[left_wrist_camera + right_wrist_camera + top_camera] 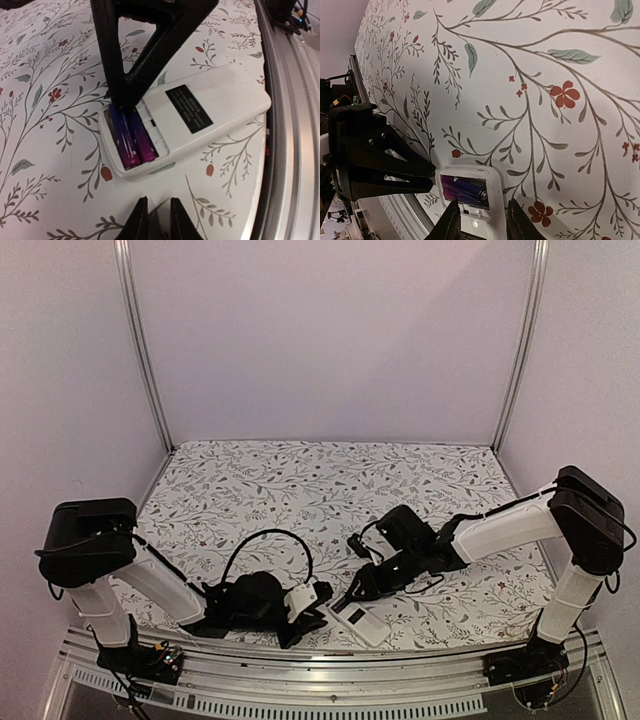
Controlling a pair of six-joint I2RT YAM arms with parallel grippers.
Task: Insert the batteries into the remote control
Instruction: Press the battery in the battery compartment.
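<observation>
Remote control (pixel 200 115) hard by front rail (pixel 290 150) (barely a gap btwn); right tool (pixel 482 222) over its slot end, left tool (pixel 155 220) just beside; far desk (pixel 320 480) open.

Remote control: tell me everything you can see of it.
The remote control is a flat white plastic-looking bar with rounded corners, lying back-up on the floral table. A black label sits mid-back. The battery slot at one end is uncovered, holding two batteries side by side, purplish here. The right pincer touches that end; the left pincer hovers just clear.
</observation>
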